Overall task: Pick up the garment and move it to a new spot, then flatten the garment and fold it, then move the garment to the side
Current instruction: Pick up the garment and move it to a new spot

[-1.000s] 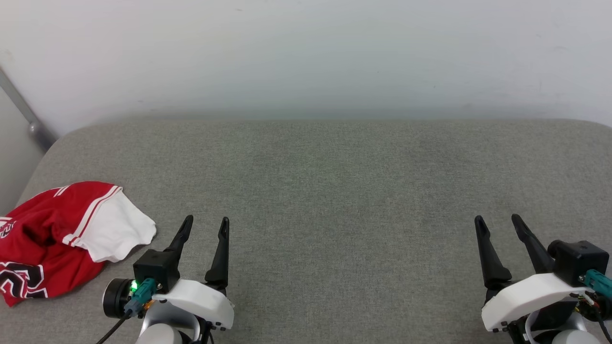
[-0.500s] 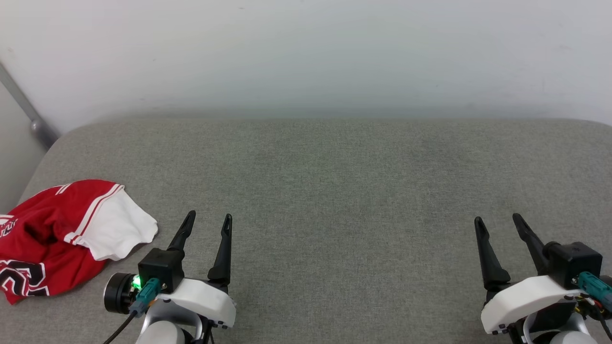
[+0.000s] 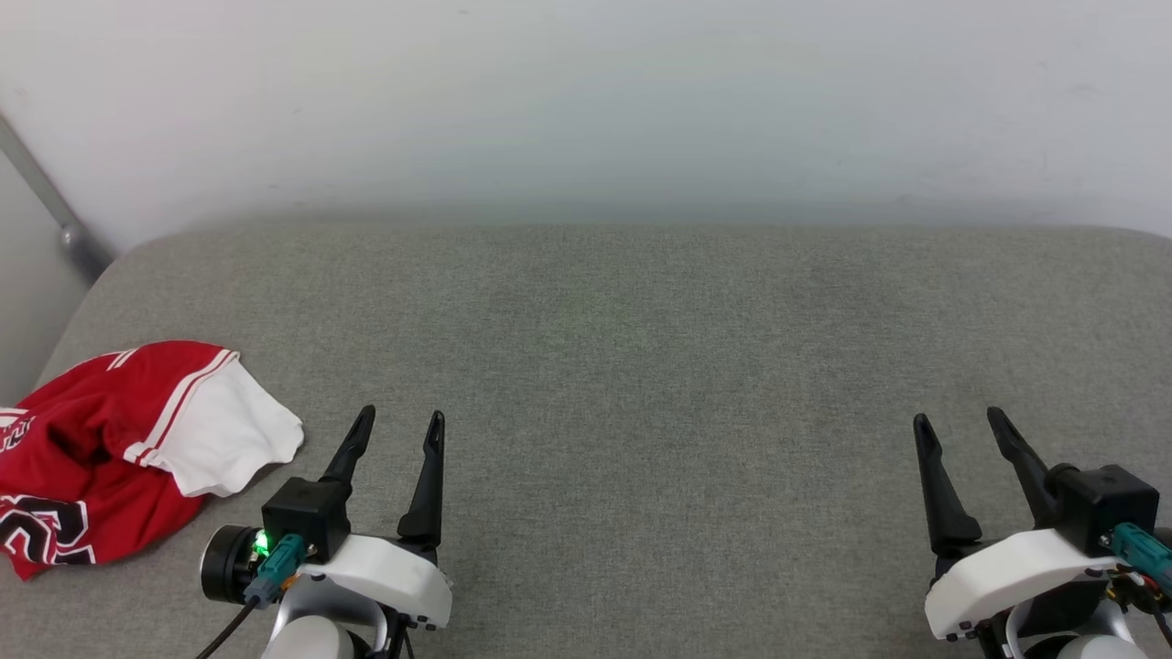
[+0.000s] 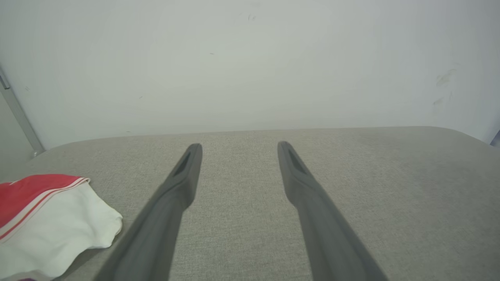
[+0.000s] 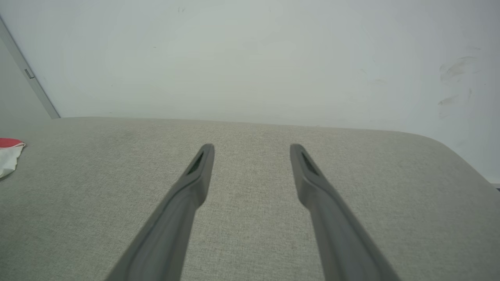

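the left gripper point(image 3: 400, 416) holds its two long dark fingers spread apart with nothing between them, tips pointing toward the far side over bare grey cloth at the near left of the scene. the right gripper point(image 3: 957, 416) stands the same way at the near right, jaws parted and empty, well apart from the left one. both sit above a wide grey upholstered surface point(image 3: 641, 348) with rounded far corners. the garment point(image 3: 82, 467) lies crumpled on this surface at its left edge, to the left of the left gripper, near it but not touching it. it is red, with a white short sleeve point(image 3: 229, 439) spread toward the right, red-white striped trim where the sleeve meets the body, and a bit of black white-outlined lettering on its near side; the head view's left edge cuts part of it off. behind the surface rises a plain pale wall point(image 3: 586, 110), faintly scuffed on the right in the wrist views, and a grey metal bar point(image 3: 41, 197) slants down at the far left
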{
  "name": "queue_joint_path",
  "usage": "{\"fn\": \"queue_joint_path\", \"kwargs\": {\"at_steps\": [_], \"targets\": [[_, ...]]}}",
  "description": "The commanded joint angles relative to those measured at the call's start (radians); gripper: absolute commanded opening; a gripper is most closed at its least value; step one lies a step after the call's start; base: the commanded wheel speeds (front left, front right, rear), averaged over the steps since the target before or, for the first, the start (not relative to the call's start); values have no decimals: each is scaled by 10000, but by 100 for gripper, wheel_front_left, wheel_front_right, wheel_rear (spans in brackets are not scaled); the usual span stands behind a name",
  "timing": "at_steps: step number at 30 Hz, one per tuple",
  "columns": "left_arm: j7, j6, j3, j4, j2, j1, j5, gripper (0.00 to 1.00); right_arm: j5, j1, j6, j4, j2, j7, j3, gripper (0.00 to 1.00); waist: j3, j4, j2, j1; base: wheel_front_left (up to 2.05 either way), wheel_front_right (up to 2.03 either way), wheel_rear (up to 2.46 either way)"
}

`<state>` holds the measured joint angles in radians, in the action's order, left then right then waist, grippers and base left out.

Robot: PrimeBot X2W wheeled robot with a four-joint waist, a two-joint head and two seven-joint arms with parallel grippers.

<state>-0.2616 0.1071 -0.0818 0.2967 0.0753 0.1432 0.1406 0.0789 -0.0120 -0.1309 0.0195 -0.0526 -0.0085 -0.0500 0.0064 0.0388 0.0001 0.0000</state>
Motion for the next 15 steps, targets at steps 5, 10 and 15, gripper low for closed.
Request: {"fn": "queue_joint_path", "kwargs": {"at_steps": [5, 10, 15], "targets": [[-49, 46, 55, 74, -59, 29, 13, 100, 6, 69, 3, 1, 39, -64, -31, 100, 8, 39, -1, 0, 0, 0, 0], [-49, 86, 34, 155, -77, 169, 40, 100, -78, 65, 3, -112, 39, -72, -36, 100, -13, 290, -1, 0, 0, 0, 0], [-40, 106, 51, 213, -115, 276, 113, 100, -167, 155, 3, -413, 38, 21, 47, 100, -19, 920, -1, 0, 0, 0, 0]]}}
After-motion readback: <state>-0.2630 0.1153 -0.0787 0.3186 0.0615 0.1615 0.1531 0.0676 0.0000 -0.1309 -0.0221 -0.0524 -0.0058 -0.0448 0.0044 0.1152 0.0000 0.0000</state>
